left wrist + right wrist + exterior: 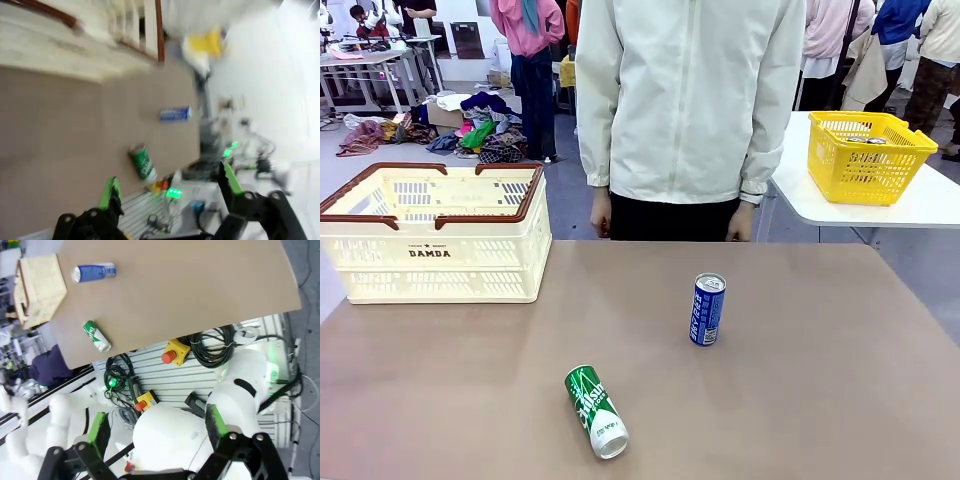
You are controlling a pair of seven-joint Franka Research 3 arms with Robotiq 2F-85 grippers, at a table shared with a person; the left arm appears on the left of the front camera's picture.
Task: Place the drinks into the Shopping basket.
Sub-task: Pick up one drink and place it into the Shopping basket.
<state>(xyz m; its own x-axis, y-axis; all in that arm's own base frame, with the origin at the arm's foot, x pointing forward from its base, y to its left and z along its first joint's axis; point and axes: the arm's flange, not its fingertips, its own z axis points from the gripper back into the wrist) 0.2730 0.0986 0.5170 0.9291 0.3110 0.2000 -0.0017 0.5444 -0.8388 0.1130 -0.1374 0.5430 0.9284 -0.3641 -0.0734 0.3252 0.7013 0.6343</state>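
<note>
Both drinks sit out on the tabletop [820, 420], not yet in the Shopping basket [430, 253], which stands at the far left corner with its top open, so a can could be lowered in from above. The blue can [707, 310] stands upright near the middle, a little toward the right edge; a side-on grasp looks the easy way to take it. The green can [596, 411] lies on its side close to the near edge, left of centre, with one silver end pointing toward the robot. Being round, it could roll if nudged, so the fingers would likely need to straddle its body. The left gripper [169, 177] hangs high above the table with its jaws spread and nothing between them. The right gripper [156, 414] is likewise spread wide and empty, raised over the robot's own base — this one is still, while the left is already on the move. A person [690, 100] stands at the far edge, hands down at the sides.
</note>
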